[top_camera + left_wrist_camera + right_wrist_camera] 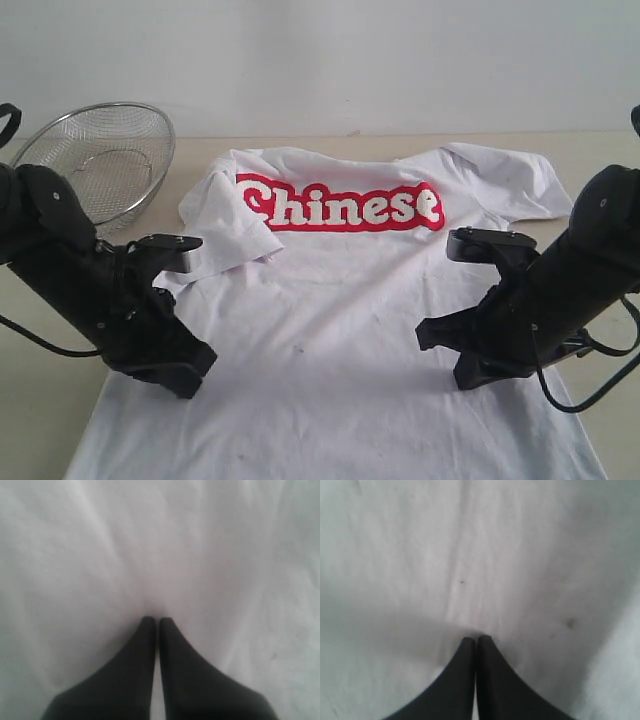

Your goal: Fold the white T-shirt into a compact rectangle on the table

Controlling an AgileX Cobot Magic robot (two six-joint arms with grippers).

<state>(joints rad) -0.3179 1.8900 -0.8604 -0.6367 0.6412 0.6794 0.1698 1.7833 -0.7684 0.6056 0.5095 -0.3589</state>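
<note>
White T-shirt [330, 330] lies flat, lettering up, across the middle of the table [40, 420]. Its neck end is toward 12 o'clock and its hem runs out of the exterior view at 6 o'clock. There is one shirt, and its red-outlined "Chinese" lettering [340, 205] reads across the chest.

One round wire basket [100, 160] stands on the table at 10 o'clock from the shirt's middle. It is near the crumpled sleeve [225, 240] but apart from it. The other sleeve [520, 185] spreads flat toward 2 o'clock.

Two black arms lean in over the cloth, the left arm [90, 280] at 8 o'clock and the right arm [570, 270] at 4 o'clock. The left arm partly hides the basket's near rim.

Each arm carries one claw. The left claw [156, 622] has its jaws pressed together, with the tips down on white fabric whose creases run toward them. The right claw [476, 640] is closed the same way against a low ridge of cloth. Whether either has a pinch of fabric caught I cannot tell.

Bare table shows at 9 o'clock and 3 o'clock beside the shirt, and in a narrow band at 12 o'clock before the white wall [320, 60]. The shirt's centre between the arms is uncovered.
</note>
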